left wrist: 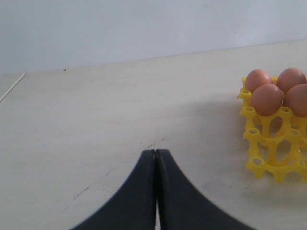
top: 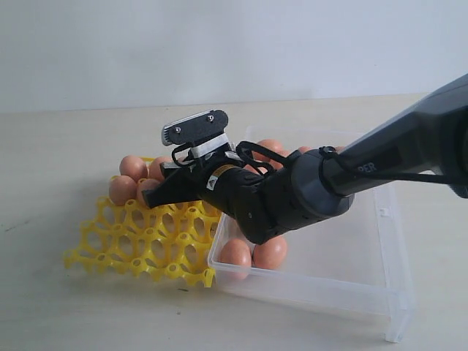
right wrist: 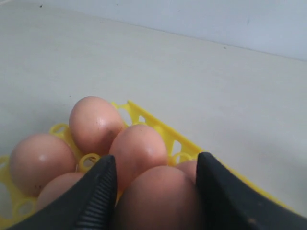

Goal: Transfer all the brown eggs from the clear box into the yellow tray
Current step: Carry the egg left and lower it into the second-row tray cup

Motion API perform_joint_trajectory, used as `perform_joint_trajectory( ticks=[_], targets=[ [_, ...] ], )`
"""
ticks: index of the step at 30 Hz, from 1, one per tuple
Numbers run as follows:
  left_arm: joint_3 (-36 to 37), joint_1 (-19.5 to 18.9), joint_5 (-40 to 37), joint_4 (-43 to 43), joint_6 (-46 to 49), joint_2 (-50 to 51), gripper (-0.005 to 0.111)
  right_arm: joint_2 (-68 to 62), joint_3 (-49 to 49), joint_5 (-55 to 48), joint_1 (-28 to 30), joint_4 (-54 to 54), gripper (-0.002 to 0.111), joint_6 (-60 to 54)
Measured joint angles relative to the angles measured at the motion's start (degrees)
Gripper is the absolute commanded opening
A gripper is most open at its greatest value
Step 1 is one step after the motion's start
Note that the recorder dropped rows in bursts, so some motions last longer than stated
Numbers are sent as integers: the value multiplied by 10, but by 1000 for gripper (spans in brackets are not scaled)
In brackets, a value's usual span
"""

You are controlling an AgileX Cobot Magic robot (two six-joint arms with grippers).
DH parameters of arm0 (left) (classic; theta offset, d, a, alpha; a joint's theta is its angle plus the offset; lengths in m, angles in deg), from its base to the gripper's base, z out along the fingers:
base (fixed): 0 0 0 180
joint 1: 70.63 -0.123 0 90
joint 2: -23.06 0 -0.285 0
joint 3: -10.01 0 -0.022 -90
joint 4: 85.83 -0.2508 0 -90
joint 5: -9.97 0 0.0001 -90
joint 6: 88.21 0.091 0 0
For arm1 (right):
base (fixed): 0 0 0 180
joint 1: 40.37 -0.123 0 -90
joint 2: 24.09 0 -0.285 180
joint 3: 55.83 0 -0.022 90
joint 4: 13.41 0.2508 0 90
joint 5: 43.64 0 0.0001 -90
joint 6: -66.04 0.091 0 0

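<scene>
Matte orange-toned brown eggs [top: 134,167], bright yellow tray [top: 121,232] in an open lattice, colourless clear box [top: 307,289], pale cream tabletop [top: 58,146] faintly streaked, black right tool [top: 151,196], black left tool [left wrist: 155,154], white wall [top: 219,44]

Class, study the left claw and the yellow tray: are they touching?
Apart. The left wrist view shows a stretch of bare table between the closed left claw and the yellow tray.

Views share yellow tray [top: 82,257]; wrists seemingly low.
</scene>
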Motion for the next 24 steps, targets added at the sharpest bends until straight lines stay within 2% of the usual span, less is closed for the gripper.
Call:
perform_joint_trajectory(
  ticks=[18, 20, 24],
  targets=[
    [0, 0, 0, 0, 0, 0, 0, 0, 0, 13, 0, 0, 0, 28],
    [0, 0, 0, 0, 0, 0, 0, 0, 0, 13, 0, 0, 5, 29],
    [0, 0, 0, 0, 0, 0, 0, 0, 0, 13, 0, 0, 27, 30]
  ],
)
